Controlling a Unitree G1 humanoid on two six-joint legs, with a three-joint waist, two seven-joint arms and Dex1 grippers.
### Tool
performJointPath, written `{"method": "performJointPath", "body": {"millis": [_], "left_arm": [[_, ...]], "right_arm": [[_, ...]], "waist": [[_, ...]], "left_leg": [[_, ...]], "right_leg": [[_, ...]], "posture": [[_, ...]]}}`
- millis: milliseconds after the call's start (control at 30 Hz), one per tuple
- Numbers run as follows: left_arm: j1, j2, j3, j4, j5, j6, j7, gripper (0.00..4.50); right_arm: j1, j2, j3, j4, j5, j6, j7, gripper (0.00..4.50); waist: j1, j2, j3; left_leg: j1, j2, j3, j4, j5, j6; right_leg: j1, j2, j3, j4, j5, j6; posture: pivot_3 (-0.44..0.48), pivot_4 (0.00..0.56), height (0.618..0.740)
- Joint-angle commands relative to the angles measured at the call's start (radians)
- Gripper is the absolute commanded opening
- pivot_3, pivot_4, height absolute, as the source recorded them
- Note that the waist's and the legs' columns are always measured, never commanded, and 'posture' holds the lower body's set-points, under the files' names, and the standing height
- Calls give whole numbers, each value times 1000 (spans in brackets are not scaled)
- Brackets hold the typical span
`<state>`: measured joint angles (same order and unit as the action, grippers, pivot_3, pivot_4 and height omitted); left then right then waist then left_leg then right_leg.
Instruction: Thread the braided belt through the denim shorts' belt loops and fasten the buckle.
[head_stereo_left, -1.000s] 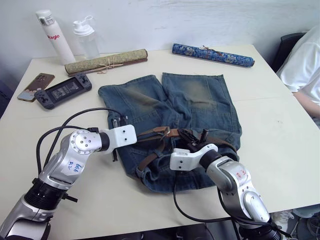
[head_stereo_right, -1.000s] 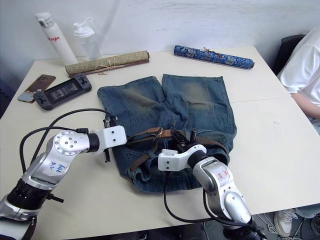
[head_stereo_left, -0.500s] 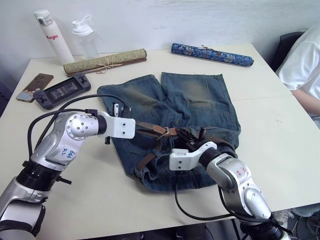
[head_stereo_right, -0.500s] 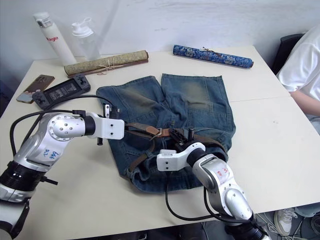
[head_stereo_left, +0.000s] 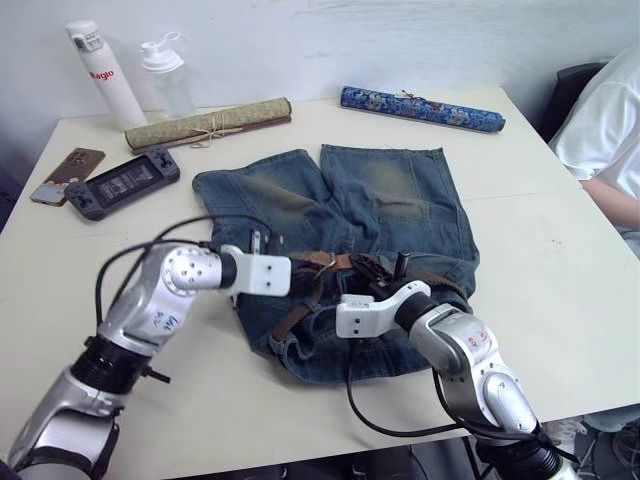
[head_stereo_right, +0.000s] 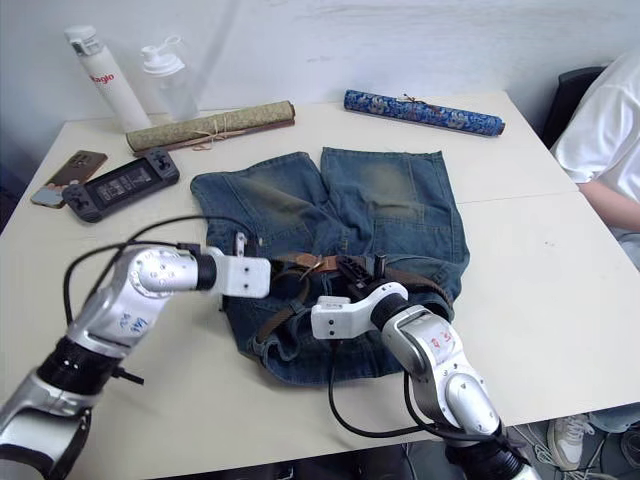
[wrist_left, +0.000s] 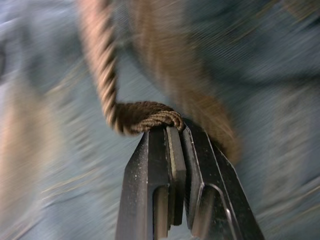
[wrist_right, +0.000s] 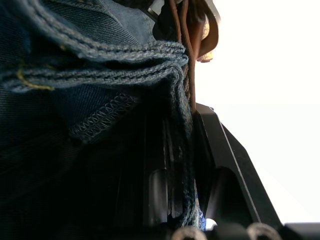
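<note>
The shorts (head_stereo_left: 340, 230) lie flat mid-tabletop (head_stereo_left: 560, 260), waistband toward the robot, with the belt (head_stereo_left: 300, 310) draped across the waistband. The left tool (wrist_left: 172, 131) is pressed together, pinching a bent fold of the belt. The right tool (wrist_right: 182, 145) is clamped on the waistband's denim edge with belt strands beside it.

Cream table (head_stereo_left: 560, 270), pale wall (head_stereo_left: 400, 40) behind, dark chair (head_stereo_left: 570, 90) at right
</note>
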<state>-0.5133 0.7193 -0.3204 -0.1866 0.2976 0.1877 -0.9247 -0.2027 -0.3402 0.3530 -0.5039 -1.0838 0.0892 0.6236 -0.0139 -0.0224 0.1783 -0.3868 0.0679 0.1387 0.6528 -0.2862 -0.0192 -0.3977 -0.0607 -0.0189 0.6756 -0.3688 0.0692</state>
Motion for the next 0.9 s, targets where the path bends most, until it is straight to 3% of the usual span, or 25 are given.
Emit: {"method": "performJointPath", "body": {"millis": [33, 167, 800, 900], "left_arm": [[33, 7, 12, -57, -31, 9, -29, 0], [38, -11, 4, -58, -30, 7, -29, 0], [-58, -290, -29, -14, -101, 160, -10, 0], [-62, -298, -22, -13, -101, 182, -11, 0]], "right_arm": [[3, 13, 1, -29, 5, 4, 0, 23], [12, 11, 6, -32, -1, 2, 2, 23], [18, 13, 24, -33, 9, -9, 7, 23], [47, 2, 27, -47, 32, -6, 42, 23]], "waist": [[-2, 0, 0], [-2, -1, 0], [12, -1, -1], [11, -1, -1]], "left_leg": [[0, 0, 0, 0, 0, 0], [0, 0, 0, 0, 0, 0], [0, -2, 0, 4, -1, 1], [0, -1, 0, 5, -1, 1]], "right_leg": [[0, 0, 0, 0, 0, 0], [0, 0, 0, 1, 0, 0], [0, 0, 0, 3, 0, 0], [0, 0, 0, 3, 0, 0]], "posture": [[0, 150, 737], [0, 150, 737], [0, 150, 737], [0, 150, 737]]}}
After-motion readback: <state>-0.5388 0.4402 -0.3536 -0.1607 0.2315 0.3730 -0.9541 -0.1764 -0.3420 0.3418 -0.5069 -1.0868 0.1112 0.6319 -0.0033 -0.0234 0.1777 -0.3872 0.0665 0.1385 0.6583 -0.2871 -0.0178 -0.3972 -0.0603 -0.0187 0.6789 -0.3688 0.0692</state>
